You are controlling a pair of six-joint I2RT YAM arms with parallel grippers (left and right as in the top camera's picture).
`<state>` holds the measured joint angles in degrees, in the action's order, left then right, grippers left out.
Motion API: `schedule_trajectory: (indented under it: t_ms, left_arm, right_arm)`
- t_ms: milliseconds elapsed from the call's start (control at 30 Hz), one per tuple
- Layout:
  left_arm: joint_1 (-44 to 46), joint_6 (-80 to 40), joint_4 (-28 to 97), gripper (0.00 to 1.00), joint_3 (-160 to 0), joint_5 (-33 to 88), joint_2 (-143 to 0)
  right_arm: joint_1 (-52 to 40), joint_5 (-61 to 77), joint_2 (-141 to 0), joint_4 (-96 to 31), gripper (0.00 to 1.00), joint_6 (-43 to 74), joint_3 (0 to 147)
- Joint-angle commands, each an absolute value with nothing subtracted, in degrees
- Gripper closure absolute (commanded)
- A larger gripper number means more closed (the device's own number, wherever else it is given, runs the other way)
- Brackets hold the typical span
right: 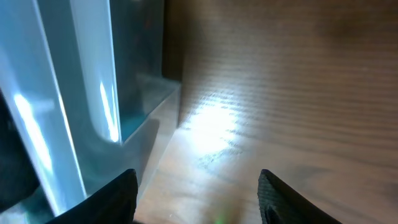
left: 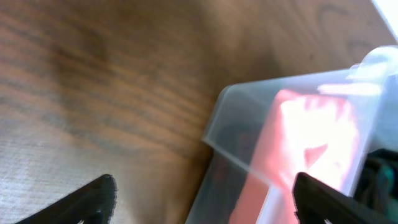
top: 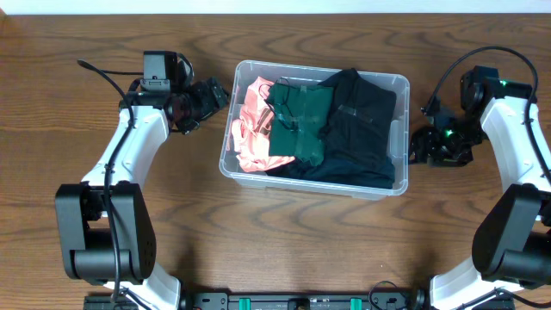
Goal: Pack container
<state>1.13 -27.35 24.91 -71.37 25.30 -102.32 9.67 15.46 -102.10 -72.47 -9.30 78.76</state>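
Well, the wooden counter (top: 86, 52) carries the clear container (top: 402, 151) at its middle. Inside it, a black garment (top: 357, 129) fills the right side, a green garment (top: 297, 125) lies in the middle, and a pink garment (top: 250, 125) is bunched against the left wall. The left hand (top: 219, 95) sits just beside the container's far left corner, its fingers (left: 93, 196) spread wide with nothing between them. The right hand (top: 426, 145) is near the container's right wall, its fingers (right: 118, 196) likewise spread and empty.
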Motion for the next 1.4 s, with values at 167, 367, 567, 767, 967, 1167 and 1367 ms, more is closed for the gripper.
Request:
schedule_trajectory:
  t_ms: [167,367,567,767,967,1167,1367]
  left_arm:
    - [1.23,-20.84,36.91,0.02,-72.14,11.14,-100.88]
    - [-3.22,-21.67,42.59,0.02,-72.14,2.17,-95.85]
    - [-8.99,-25.82,47.16,0.02,-72.14,-0.99,-88.62]
    - [-13.76,-25.74,47.77,0.02,-72.14,-1.10,-85.65]
    - [-14.57,-25.12,49.52,0.02,-72.14,-1.10,-85.69]
    - [-14.57,-25.12,50.11,0.02,-72.12,-0.64,-85.69]
    - [-14.57,-24.93,50.39,0.02,-72.14,-0.64,-85.67]
  right_arm:
    - [9.74,6.04,-100.16,-69.76,0.38,0.62,79.68]
    - [4.64,4.36,-91.02,-64.20,0.38,0.58,83.90]
    - [-4.73,5.08,-84.60,-55.29,0.57,-1.37,85.36]
    - [-11.88,5.15,-89.71,-53.28,0.62,-1.32,85.27]
    - [-15.81,6.00,-102.72,-52.86,0.61,1.26,85.27]
    - [-16.82,13.19,-114.21,-52.05,0.60,-0.10,85.27]
    - [-15.55,13.43,-111.94,-55.33,0.60,0.23,86.76]
